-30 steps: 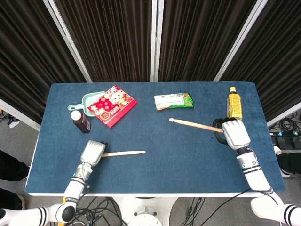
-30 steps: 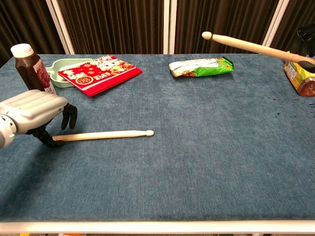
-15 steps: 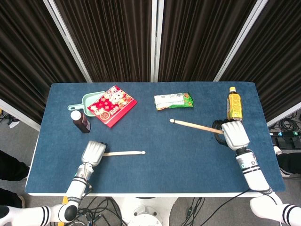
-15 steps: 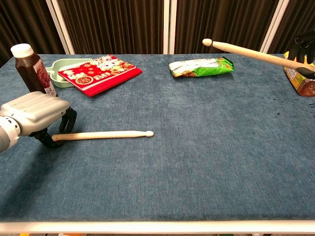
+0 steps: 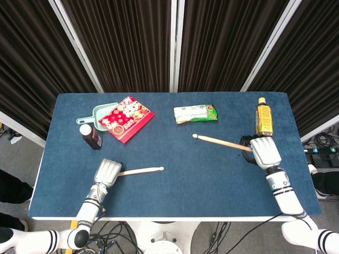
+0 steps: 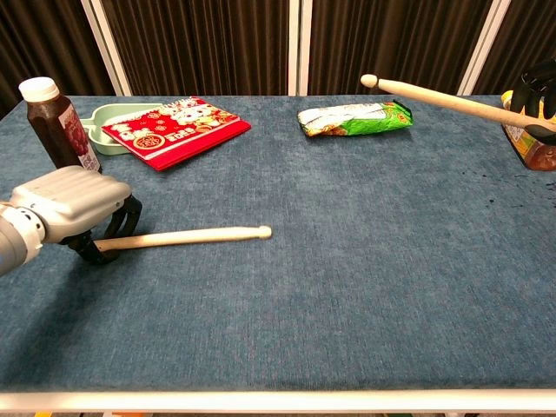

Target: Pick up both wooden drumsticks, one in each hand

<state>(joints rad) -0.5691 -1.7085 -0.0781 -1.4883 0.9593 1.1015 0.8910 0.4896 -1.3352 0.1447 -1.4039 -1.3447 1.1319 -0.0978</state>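
Two pale wooden drumsticks are in play on the blue table (image 5: 190, 185). My left hand (image 5: 107, 172) (image 6: 69, 204) has its fingers curled around the butt of the near drumstick (image 5: 140, 170) (image 6: 187, 235), whose tip points right and sits just off the cloth. My right hand (image 5: 265, 151) (image 6: 539, 91) grips the butt of the other drumstick (image 5: 220, 141) (image 6: 434, 95) and holds it in the air, tip pointing left. In the chest view only the right hand's dark fingers show at the frame's edge.
A brown sauce bottle (image 5: 91, 136) (image 6: 56, 122) stands just behind my left hand. A red packet (image 5: 126, 118) lies on a green dustpan (image 5: 98, 112) at the back left. A green snack packet (image 5: 195, 113) lies at the back centre, and a tea bottle (image 5: 264, 116) lies by my right hand.
My left hand's fingers have closed around the near drumstick's butt, and its tip has risen slightly. The right hand's stick has shifted a little to the right and lower.
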